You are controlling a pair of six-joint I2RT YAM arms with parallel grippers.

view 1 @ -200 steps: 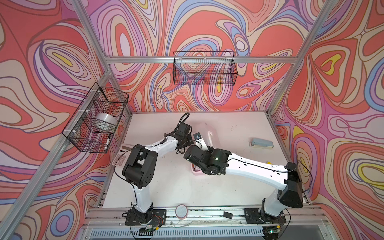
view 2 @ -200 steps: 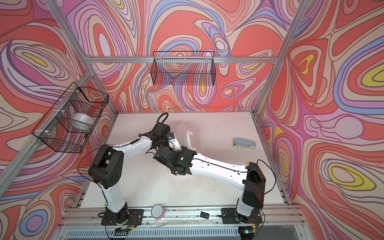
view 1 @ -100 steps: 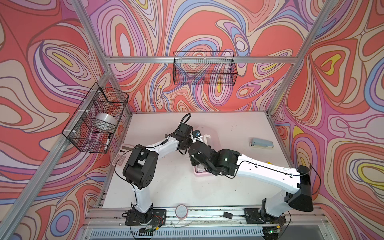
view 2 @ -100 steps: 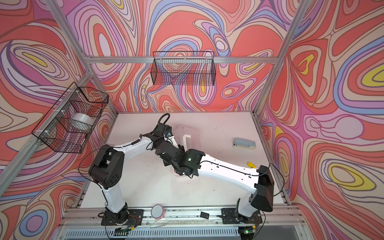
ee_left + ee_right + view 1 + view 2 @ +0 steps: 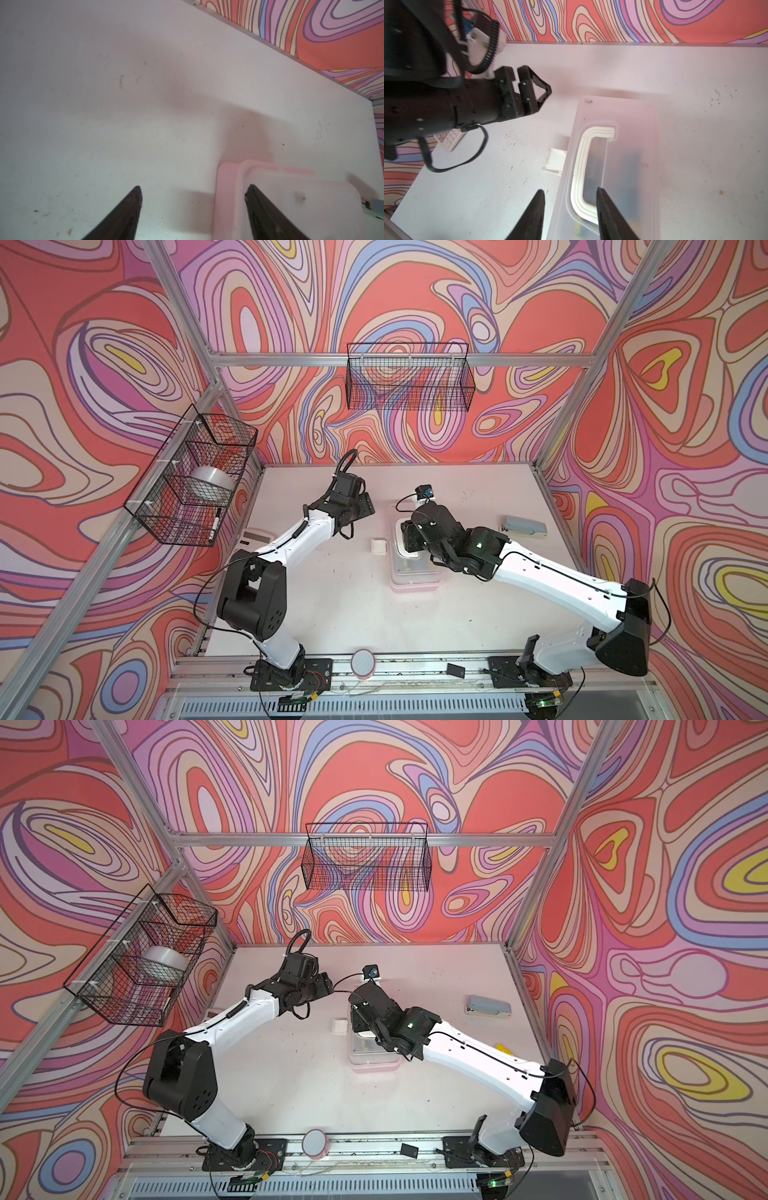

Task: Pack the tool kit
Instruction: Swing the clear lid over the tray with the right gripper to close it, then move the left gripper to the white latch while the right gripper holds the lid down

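Note:
The tool kit is a translucent box [image 5: 415,568] [image 5: 372,1052] with a pink base, its lid on and a white handle [image 5: 584,166] lying flat on top. My right gripper [image 5: 570,192] [image 5: 405,531] hovers open over the box, one finger beside its long edge and the other inside the handle loop, with the handle bar between them. My left gripper [image 5: 193,193] [image 5: 365,508] is open wide at the box's far corner [image 5: 291,197], holding nothing. Both of its fingers are over bare table.
A small white square piece [image 5: 378,546] [image 5: 554,161] lies against the box's left side. A grey stapler [image 5: 523,526] sits at the right, a calculator [image 5: 255,537] at the left edge. A wire basket [image 5: 191,481] on the left wall holds a tape roll. Another basket [image 5: 409,377] hangs on the back wall.
My left gripper opened wide and drew back left from the box. The right arm swung out to the right, its gripper still over the lid and slightly wider.

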